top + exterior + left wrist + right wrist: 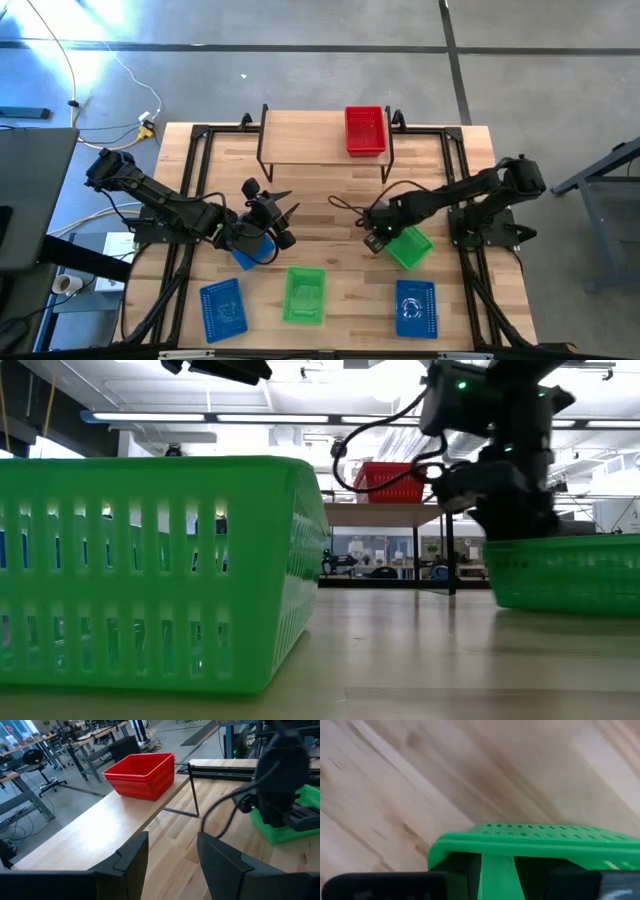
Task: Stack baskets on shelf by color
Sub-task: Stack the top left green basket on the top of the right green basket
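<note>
The shelf (310, 138) stands at the table's far side, with red baskets (365, 130) stacked on its right end. My right gripper (376, 238) points down at the left end of a green basket (412, 247) that lies askew on the table's right half. In the right wrist view its fingers (460, 870) stand apart with green plastic (497, 875) in the gap, just behind the basket's rim (535, 845). My left gripper (172, 865) hangs open over the table's left half, pointing at the shelf, above a blue basket (246, 256). My right gripper comes at the green basket from above, pointing down, by the rim near one corner (440, 851). The fingers hide the place where they meet the plastic, so I cannot tell whether they touch it. The basket rests on the table.
Along the near edge lie a blue basket (222, 308), a green one (304, 294) and another blue one (416, 307). The shelf's left and middle stretch (100, 830) is bare wood. Black frame rails (190, 180) run along the table's sides.
</note>
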Controlling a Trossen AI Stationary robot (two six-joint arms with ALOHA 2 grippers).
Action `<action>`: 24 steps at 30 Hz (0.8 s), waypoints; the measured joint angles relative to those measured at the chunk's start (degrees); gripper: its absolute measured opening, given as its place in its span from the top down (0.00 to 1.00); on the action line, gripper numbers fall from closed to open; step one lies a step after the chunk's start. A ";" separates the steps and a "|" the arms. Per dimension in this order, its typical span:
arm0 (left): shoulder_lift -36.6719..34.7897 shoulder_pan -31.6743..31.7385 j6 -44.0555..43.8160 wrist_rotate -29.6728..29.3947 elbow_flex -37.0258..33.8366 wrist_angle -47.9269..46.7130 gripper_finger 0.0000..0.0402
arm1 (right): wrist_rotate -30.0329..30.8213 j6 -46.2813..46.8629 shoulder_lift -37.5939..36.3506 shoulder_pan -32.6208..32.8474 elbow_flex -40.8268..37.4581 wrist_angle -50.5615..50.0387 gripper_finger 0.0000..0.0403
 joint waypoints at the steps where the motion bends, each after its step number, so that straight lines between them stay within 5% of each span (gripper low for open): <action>1: 0.00 0.00 0.20 0.02 0.00 0.00 0.61 | 0.00 -0.69 0.10 -0.58 0.00 1.00 0.76; 17: 0.00 -0.01 1.46 0.02 0.00 0.00 0.61 | -2.88 -8.27 0.13 -3.13 0.09 16.95 0.76; 24: 0.00 0.00 1.05 0.02 0.00 0.02 0.61 | 2.09 -8.89 0.07 -2.62 6.80 0.49 0.76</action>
